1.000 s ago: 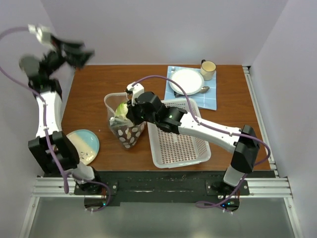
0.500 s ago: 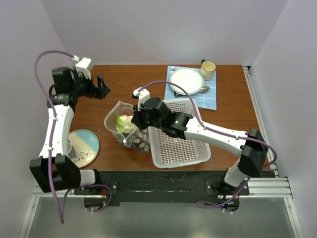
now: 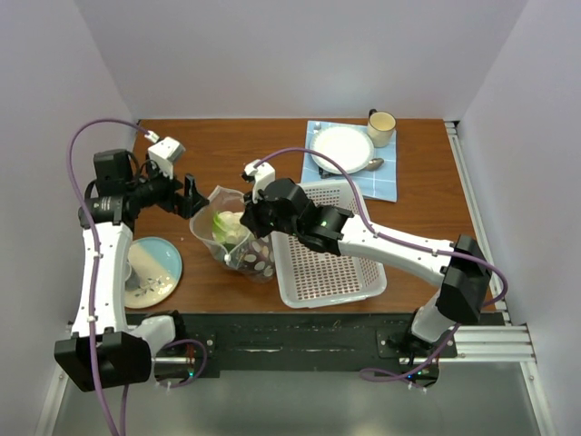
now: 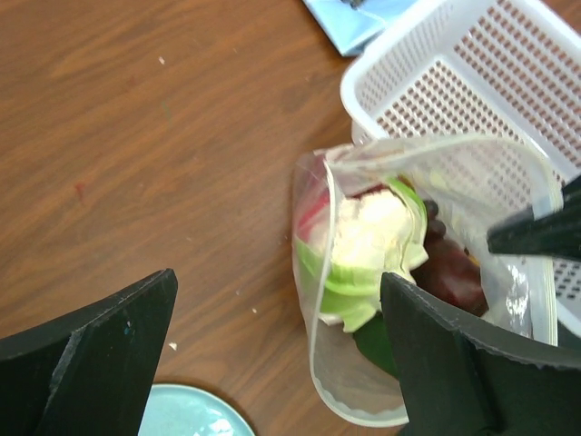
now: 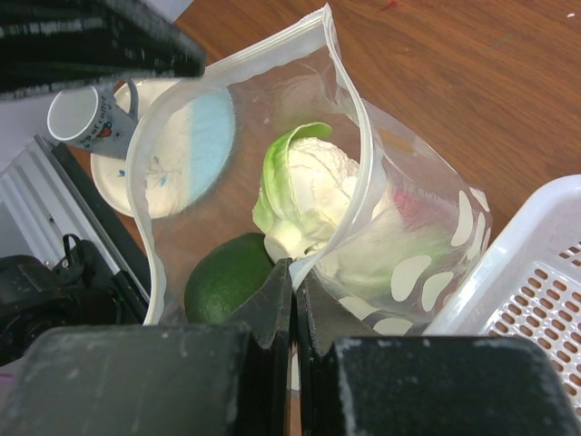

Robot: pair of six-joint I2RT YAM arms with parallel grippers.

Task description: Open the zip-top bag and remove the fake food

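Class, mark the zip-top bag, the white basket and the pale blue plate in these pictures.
zip-top bag (image 3: 252, 262), top view, its dotted lower side.
white basket (image 3: 327, 268), top view, its bare perforated floor.
pale blue plate (image 3: 167, 260), top view, its uncovered blue part.

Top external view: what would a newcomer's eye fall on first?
The clear, dotted zip-top plastic bag mid-table, mouth gaping, with cream-white and green toy food inside. The right claw is shut on its rim beside the white perforated plastic basket, while the open left claw hovers left of the bag.
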